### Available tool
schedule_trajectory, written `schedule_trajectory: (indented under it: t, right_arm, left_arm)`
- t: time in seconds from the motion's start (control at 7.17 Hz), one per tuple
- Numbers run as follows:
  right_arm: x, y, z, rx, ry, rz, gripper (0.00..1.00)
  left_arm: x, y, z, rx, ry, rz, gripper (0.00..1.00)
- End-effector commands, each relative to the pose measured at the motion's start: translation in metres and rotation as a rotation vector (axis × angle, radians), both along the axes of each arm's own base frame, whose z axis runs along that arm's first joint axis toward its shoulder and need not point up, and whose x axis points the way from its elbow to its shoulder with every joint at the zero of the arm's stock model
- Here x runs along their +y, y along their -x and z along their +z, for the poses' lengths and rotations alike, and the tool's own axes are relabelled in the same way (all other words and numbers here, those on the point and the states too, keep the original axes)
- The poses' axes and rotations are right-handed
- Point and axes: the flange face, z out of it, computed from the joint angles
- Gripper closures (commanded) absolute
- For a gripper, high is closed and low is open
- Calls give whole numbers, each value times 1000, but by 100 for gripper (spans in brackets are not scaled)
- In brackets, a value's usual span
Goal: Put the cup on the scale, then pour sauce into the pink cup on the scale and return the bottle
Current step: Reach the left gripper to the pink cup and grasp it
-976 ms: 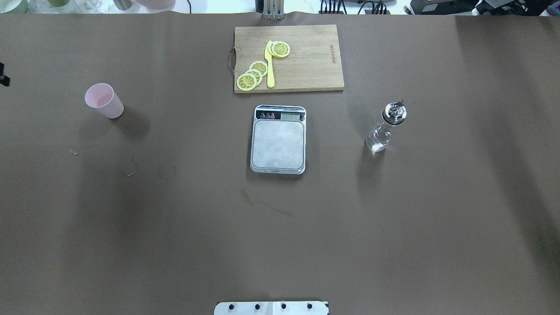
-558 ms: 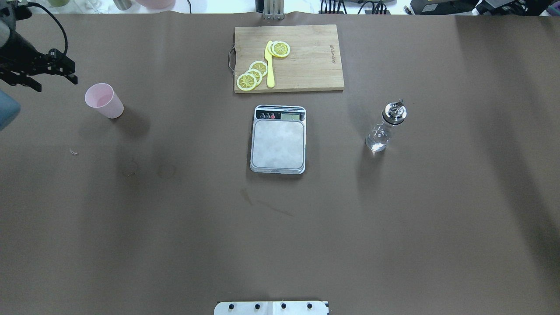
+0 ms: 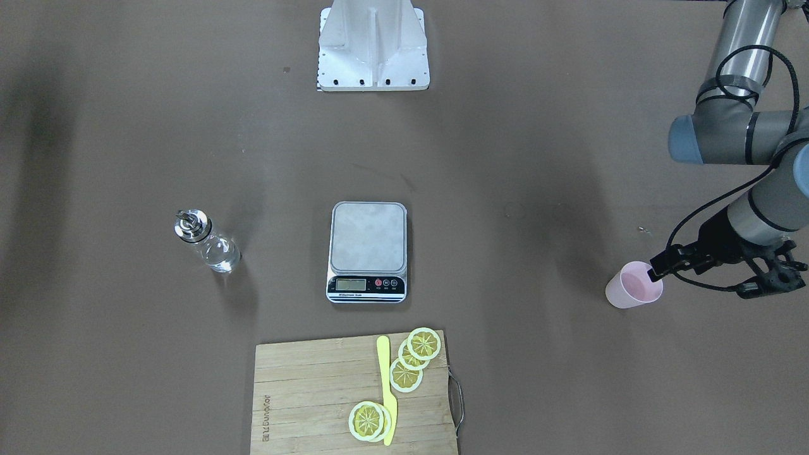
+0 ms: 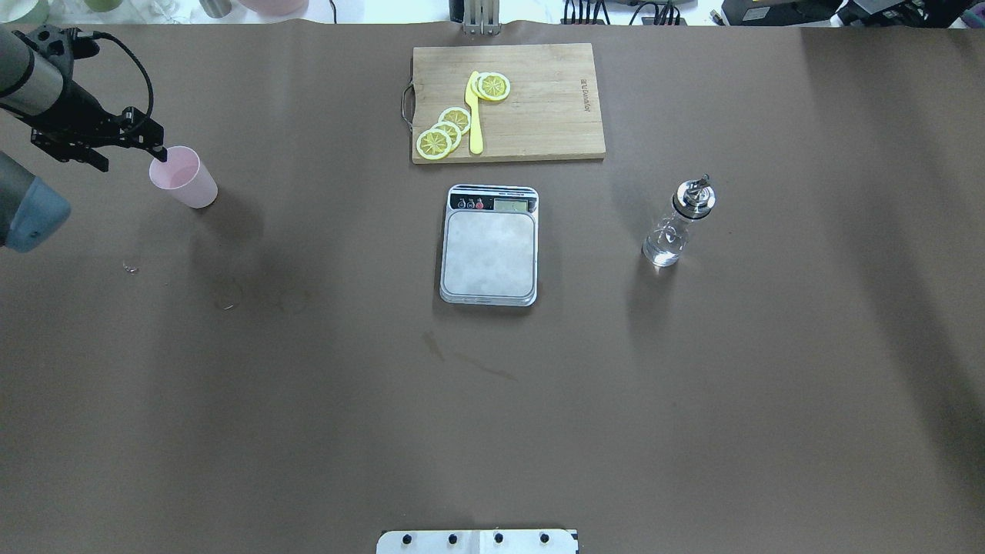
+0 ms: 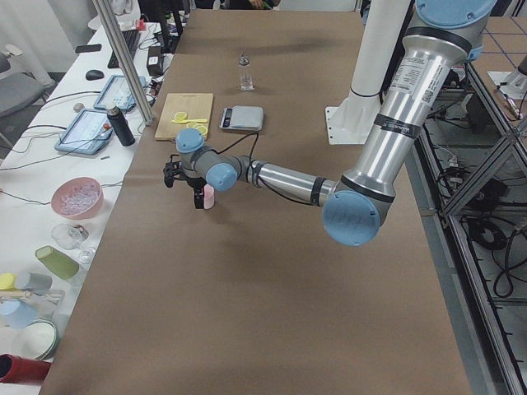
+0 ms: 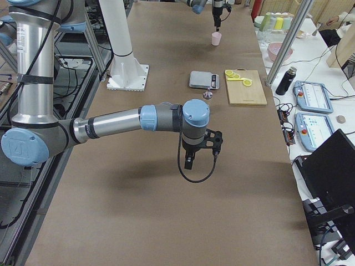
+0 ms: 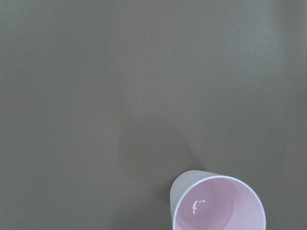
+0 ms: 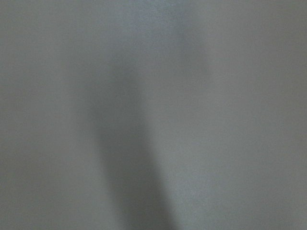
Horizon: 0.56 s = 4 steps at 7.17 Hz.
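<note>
My left end effector (image 4: 129, 158) is spread, one finger at the rim of the pink cup (image 4: 183, 177), which stands on the surface (image 4: 492, 400) well apart from the scale (image 4: 489, 245). I should centre on the cup before closing.

Brown-covered table (image 4: 308, 431) beside a cluttered white bench (image 5: 33, 239).

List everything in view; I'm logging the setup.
Pale pink plastic cup: one, pink, upright, robot's left.
Rectangular kitchen scale: one, silver-grey, centre.
Clear glass bottle with silver pourer cap: one, clear, robot's right of scale.
Wooden cutting board: one, tan, beyond scale.
Round lemon slices: several, yellow, on board.
Plastic knife: one, yellow, on board.
Left gripper: one, black, open, beside cup's rim.
Right gripper: one, black, robot's right; open.
</note>
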Motion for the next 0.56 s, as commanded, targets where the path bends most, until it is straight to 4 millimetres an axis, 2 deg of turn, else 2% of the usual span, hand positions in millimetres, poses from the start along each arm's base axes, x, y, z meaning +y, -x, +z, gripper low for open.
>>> schedule_trajectory:
  t: [0.0, 0.28, 0.42]
  right_arm:
    - [-1, 0, 2, 1, 3, 0, 0]
    - [-1, 0, 2, -1, 3, 0, 0]
    - [-1, 0, 1, 1, 3, 0, 0]
  left_arm:
    - [3, -19, 2, -18, -9, 16, 3]
    - [5, -23, 7, -24, -3, 23, 13]
    - [6, -27, 11, -28, 4, 29, 27]
